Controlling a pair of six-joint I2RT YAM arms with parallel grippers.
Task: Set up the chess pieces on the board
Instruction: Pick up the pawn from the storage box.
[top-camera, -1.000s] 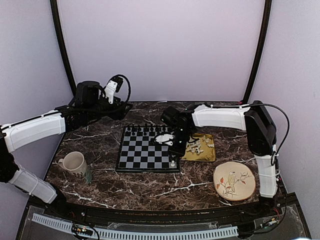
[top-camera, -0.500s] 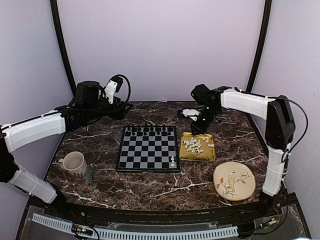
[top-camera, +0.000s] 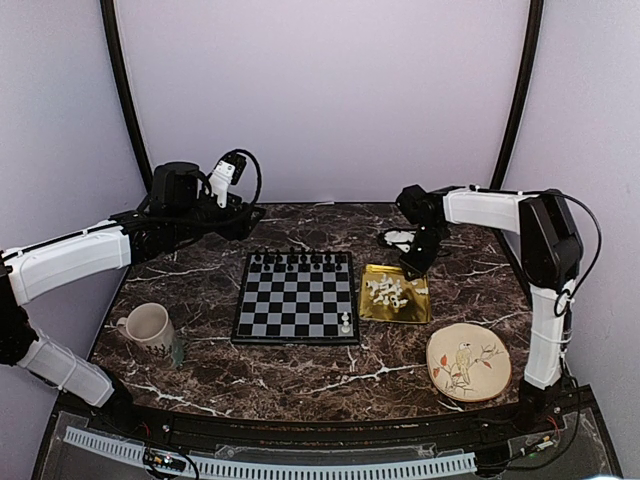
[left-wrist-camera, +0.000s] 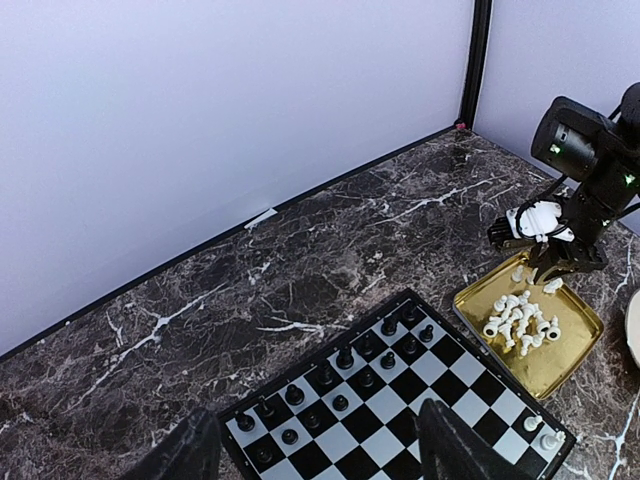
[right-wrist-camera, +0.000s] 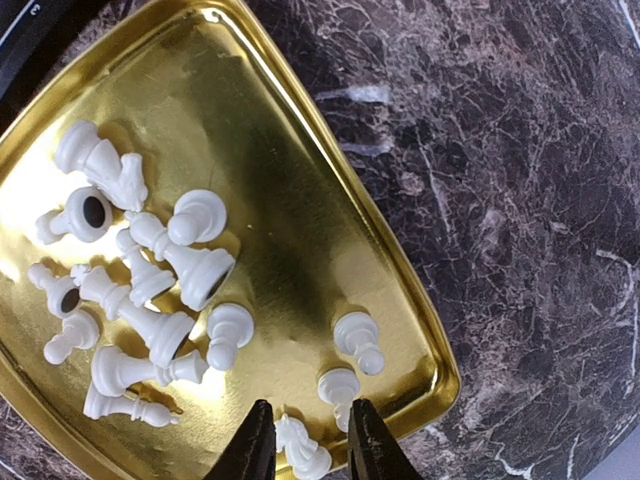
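Right gripper (right-wrist-camera: 310, 412): two dark, blunt fingers, jaws a narrow gap apart. One small cream piece (right-wrist-camera: 300, 455) lies in that gap at the tray's corner. Cannot tell whether the pads pinch it or merely straddle it.

Chess pieces (right-wrist-camera: 190, 262): glossy cream-white plastic with turned profiles, round heads and flared bases, some showing a dark hollow underneath. Most lie on their sides in a loose heap towards the tray's middle and the side nearer the board. Two stray ones lie just beside the right fingertip.

Gold tray (right-wrist-camera: 270, 160): shiny, mirror-like metal, square with rounded corners and a raised lip. The right gripper hangs over its far right corner.

Board (top-camera: 296, 300): flat, black and grey-silver checks, black rim. It lies just beside the tray, on its left, apart from the right gripper. Tiny black chessmen (top-camera: 295, 260) stand along its far rows. Two white pieces stand at its near right corner.

Left gripper (left-wrist-camera: 315, 415): dark fingers spread wide, nothing between them. It is held above the table off the board's far left corner, well apart from the tray and its heap.

Table (top-camera: 200, 280): dark marble-patterned top with white veins. A cream mug (top-camera: 148, 325) is at near left. A round plate (top-camera: 468, 362) painted with a bird is at near right.
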